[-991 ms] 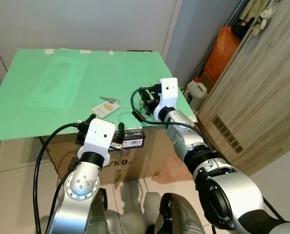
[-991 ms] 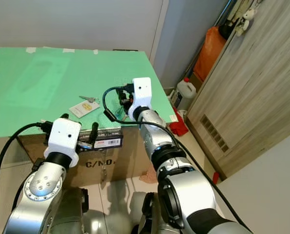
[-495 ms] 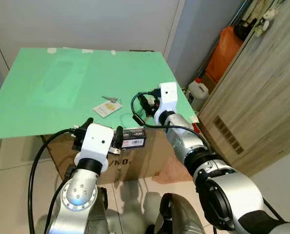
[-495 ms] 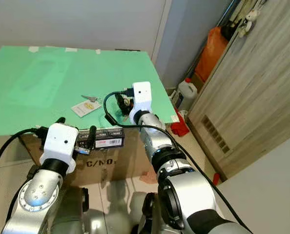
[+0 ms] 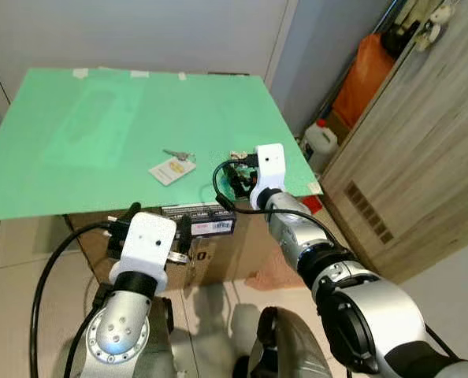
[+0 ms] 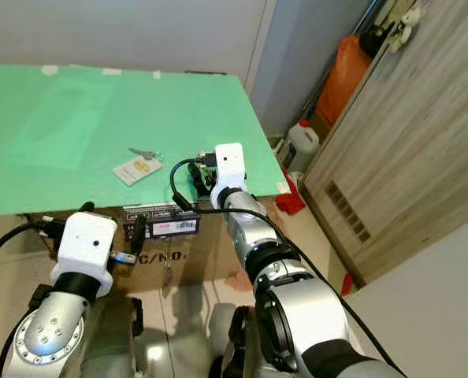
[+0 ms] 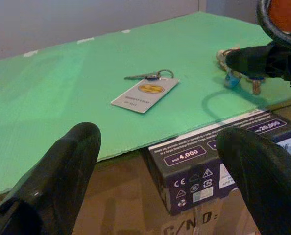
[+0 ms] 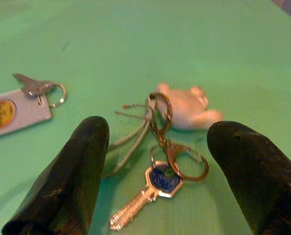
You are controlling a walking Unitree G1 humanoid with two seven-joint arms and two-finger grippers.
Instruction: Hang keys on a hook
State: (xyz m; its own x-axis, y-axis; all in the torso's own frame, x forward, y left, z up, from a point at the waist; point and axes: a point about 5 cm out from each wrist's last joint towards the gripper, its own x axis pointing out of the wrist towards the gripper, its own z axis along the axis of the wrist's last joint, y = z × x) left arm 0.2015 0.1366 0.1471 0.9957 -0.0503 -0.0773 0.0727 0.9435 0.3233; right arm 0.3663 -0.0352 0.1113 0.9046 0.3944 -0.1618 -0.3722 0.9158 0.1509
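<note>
Two key sets lie on the green desk (image 5: 100, 134): the right gripper (image 8: 155, 161) (wide open, empty) straddles the keys (image 8: 160, 147); the left gripper (image 7: 155, 171) hovers open.

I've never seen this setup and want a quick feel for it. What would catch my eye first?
The big green tabletop dominates, with a key on a white tag lying near its middle. The right end effector, fingers spread, hovers near the table's front right edge over a bunch of keys with a pale figure charm. To the right, an orange bag stands beside a wooden cabinet.
</note>
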